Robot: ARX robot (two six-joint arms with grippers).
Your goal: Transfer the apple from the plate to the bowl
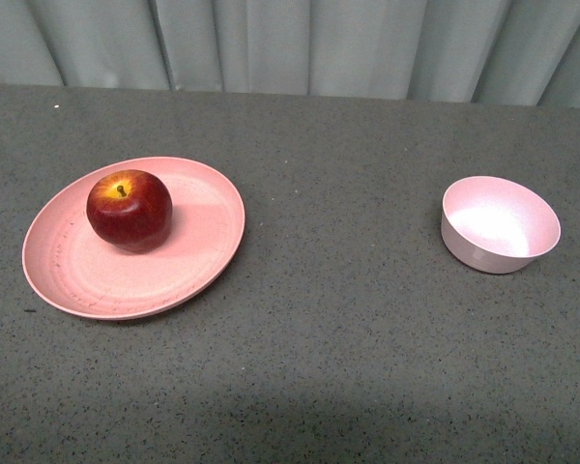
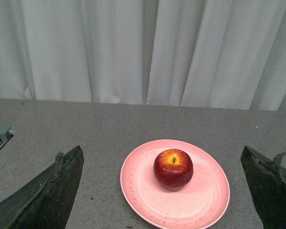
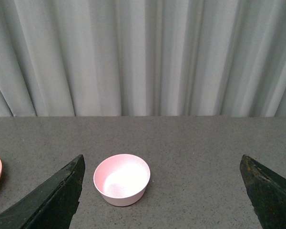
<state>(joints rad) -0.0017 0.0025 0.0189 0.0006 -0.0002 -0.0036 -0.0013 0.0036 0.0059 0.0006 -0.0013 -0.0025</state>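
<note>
Left gripper (image 2: pixel 161 149) wide open, empty, facing apple (image 2: pixel 173 169) resting stem-up on plate (image 2: pixel 205 200). Right gripper (image 3: pixel 162 156) likewise spread, empty, before bowl (image 3: pixel 121 196), well apart from plate. Looks like approach step; calls next for lowering over apple, closing gently.

txt/labels: none I can read on any cam.
plate (image 2: pixel 205 191): faint dark marks nr the rim in left wrist view; too small, can't tell if writing or scuffs.
brands/nos.: none legible from here.
</note>
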